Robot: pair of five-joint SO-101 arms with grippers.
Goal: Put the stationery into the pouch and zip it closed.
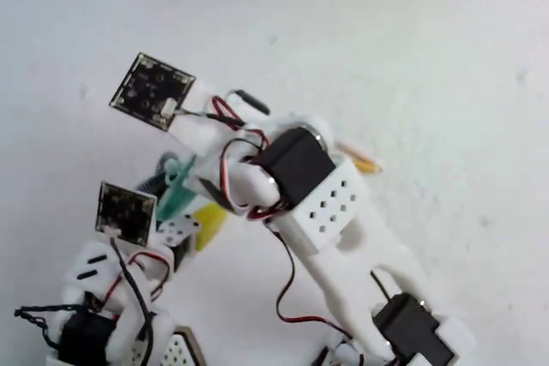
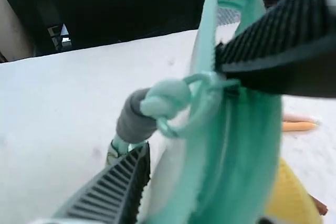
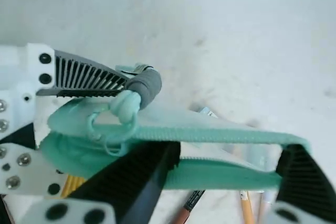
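1. One mint-green soft fabric pouch (image 3: pixel 210 132), left of centre on the table, between the two wrists. I see its zip lips parted, so the mouth is open. I cannot tell what is inside.
2. Handling, by my estimate: light, limp cloth that sags and folds. The zip tape looks the firmest edge, so I would hold there, near an end.
3. One mint cord zip pull (image 2: pixel 165 100), knotted, with a grey bead (image 2: pixel 131 124). It is small and loose-hanging. I judge the knot the surest purchase for zipping.
4. The left gripper (image 3: pixel 100 82), at the bead. Its jaws are well apart.
5. The right gripper (image 3: pixel 230 153), jaws well apart with a stretch of the pouch mouth between them. I see nothing pinched.
6. One orange wooden pencil (image 1: pixel 360 160), poking out from under the right arm, well apart from the pouch. Stiff, slim, likely to roll.
7. Two further pencils (image 3: pixel 247 208) and one flat yellow item (image 1: pixel 208 220) of unclear kind, under or just beside the pouch.
8. One white table (image 1: pixel 386 57).
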